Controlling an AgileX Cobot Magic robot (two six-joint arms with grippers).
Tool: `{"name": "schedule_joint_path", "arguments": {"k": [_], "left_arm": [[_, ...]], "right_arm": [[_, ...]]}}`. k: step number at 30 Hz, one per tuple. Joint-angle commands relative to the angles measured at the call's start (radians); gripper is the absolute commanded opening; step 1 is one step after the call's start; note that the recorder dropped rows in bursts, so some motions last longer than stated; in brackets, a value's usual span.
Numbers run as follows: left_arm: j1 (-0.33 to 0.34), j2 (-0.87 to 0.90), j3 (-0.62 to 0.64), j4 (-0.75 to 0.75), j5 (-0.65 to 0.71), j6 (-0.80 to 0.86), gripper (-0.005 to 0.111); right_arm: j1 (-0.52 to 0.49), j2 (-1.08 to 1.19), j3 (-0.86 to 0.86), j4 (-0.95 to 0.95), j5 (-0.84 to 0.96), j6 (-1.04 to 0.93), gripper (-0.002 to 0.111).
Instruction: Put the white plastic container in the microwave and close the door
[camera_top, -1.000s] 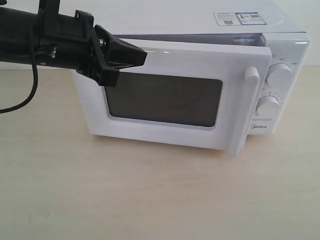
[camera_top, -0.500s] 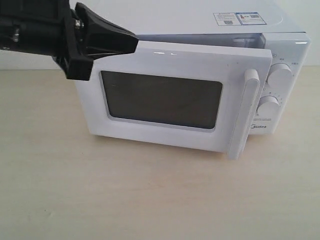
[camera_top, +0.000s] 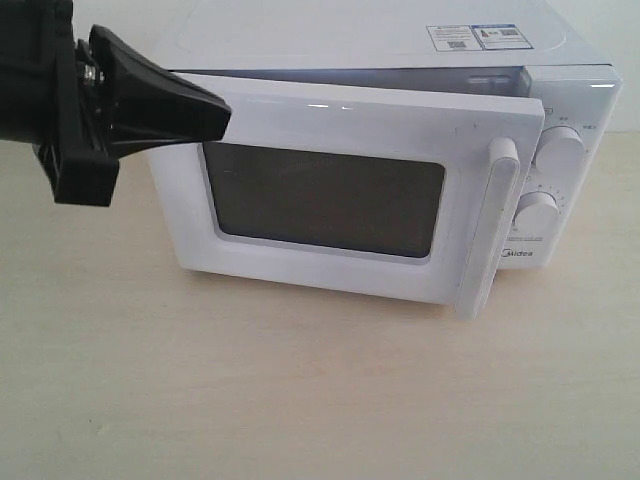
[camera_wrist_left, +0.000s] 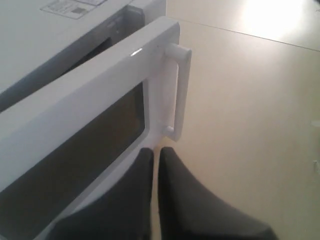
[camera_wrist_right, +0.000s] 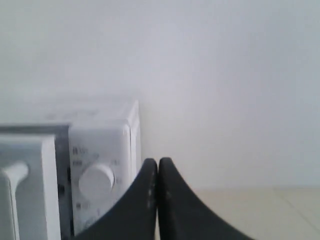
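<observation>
**Door nearly shut, container out of sight**

The microwave stands on the pale table with its door swung most of the way in but not latched. A strip of the cavity opening shows above the door's top edge. The handle side stands proud of the control panel, partly covering the two dials.

The white plastic container is not visible in any view. It is nowhere on the table, and the dark window shows nothing behind it. It is most likely inside already, though that cannot be confirmed. If so, what is left is the last push to seat the door.

The left gripper comes in from the left, level with the door's top edge, its tip at the upper hinge-side corner. Its fingers are pressed together with nothing between them. The left wrist view looks along the door face toward the handle, with the fingertips close to the white frame. Whether they touch it cannot be told. A push this near the hinge gives little leverage, so contact farther toward the handle would probably close it more surely.

The right gripper is also pinched closed and empty. It hangs off the microwave's dial side and is outside the exterior view.
</observation>
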Motion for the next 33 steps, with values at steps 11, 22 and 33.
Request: {"name": "schedule_joint_path", "arguments": {"k": [11, 22, 33], "left_arm": [[-0.004, -0.033, 0.035, 0.004, -0.022, -0.038, 0.004], [-0.004, -0.077, 0.035, -0.004, -0.045, -0.038, 0.004], [-0.004, -0.077, 0.035, -0.048, -0.042, -0.038, 0.004]], "right_arm": [[-0.001, -0.004, -0.047, 0.0, -0.65, 0.063, 0.0], [-0.001, 0.024, -0.58, 0.0, 0.221, 0.287, 0.0], [0.001, 0.379, -0.779, 0.351, 0.988, 0.039, 0.0]]}}
